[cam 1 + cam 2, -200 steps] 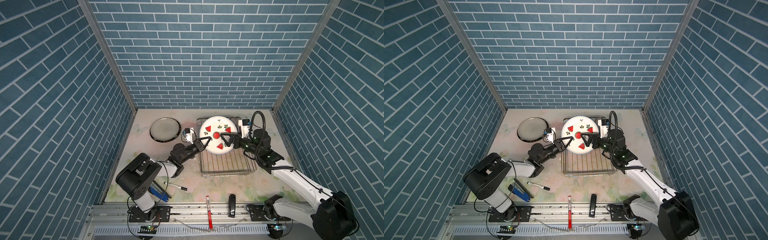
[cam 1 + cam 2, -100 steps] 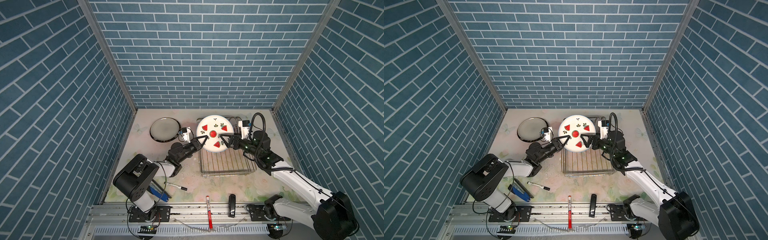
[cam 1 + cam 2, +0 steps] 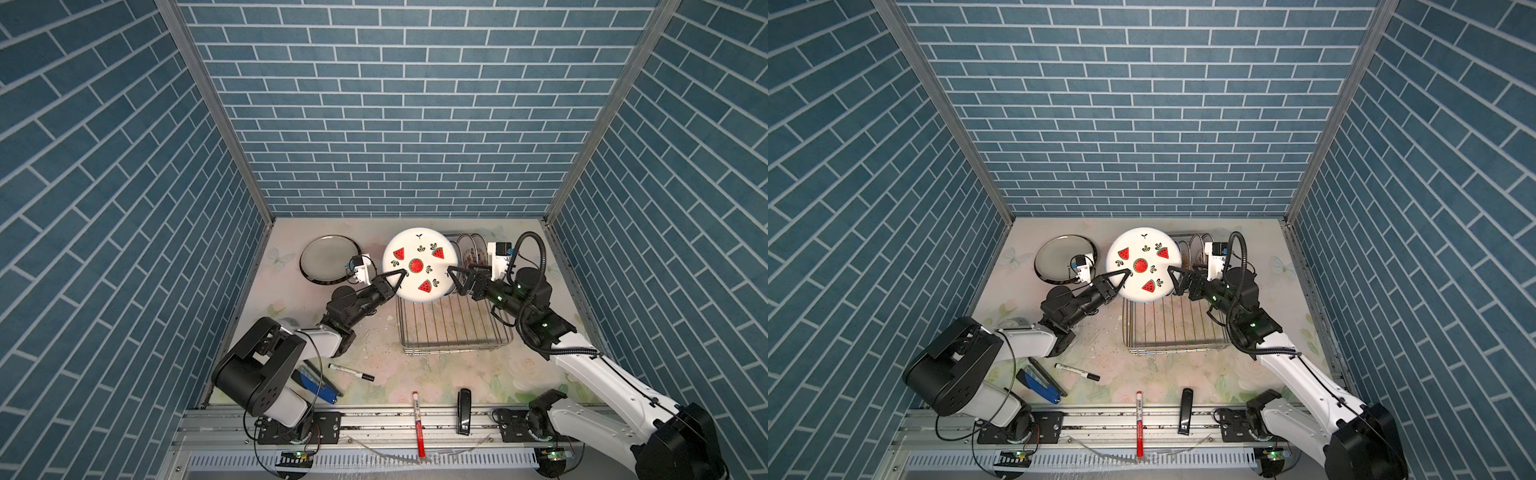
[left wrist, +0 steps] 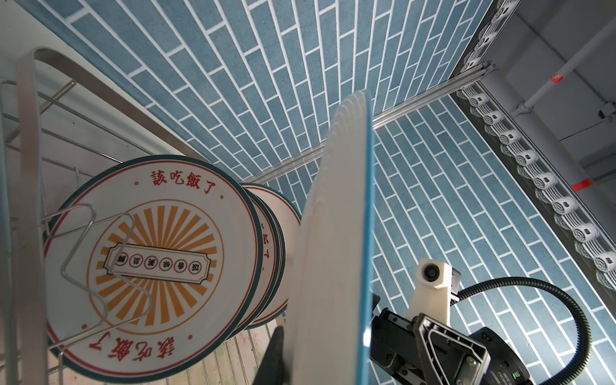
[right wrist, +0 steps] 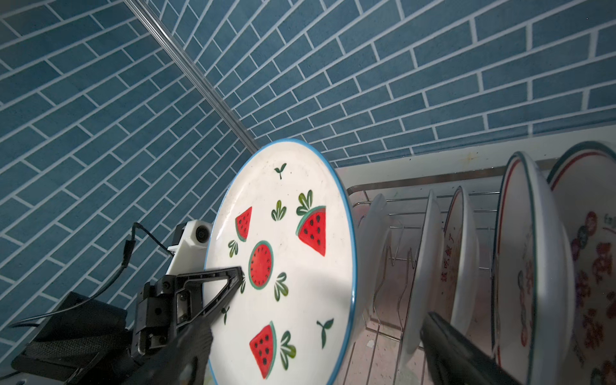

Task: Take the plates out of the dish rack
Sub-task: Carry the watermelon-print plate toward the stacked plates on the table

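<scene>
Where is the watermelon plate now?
In both top views the watermelon plate is mid-scene, held by the left gripper over the dish rack, at its left end.

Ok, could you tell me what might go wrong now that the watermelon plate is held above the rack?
1. The left gripper pinches the watermelon plate at one edge only, so it could pivot or slip and drop onto the dish rack.
2. The open right gripper sits close to the plate's opposite edge and might knock it.
3. The sunburst plate and others stand in the rack close beside it, so a swing could strike them.
</scene>
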Robot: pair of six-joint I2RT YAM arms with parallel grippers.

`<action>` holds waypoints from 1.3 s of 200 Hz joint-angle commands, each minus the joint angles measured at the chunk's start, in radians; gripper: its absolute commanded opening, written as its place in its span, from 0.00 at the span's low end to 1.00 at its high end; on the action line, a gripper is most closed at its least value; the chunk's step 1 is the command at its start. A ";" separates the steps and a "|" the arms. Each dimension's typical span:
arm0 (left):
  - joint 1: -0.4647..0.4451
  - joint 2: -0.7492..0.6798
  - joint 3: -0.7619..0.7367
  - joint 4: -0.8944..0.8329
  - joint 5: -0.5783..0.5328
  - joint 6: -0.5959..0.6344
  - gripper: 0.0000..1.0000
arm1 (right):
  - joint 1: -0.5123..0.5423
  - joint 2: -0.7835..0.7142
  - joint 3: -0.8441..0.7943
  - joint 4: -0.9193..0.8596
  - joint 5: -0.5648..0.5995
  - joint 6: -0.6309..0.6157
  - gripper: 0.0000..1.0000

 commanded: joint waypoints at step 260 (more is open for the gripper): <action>0.489 -0.423 0.032 -0.483 0.091 0.039 0.00 | 0.263 0.533 0.409 0.100 -0.080 -0.301 0.99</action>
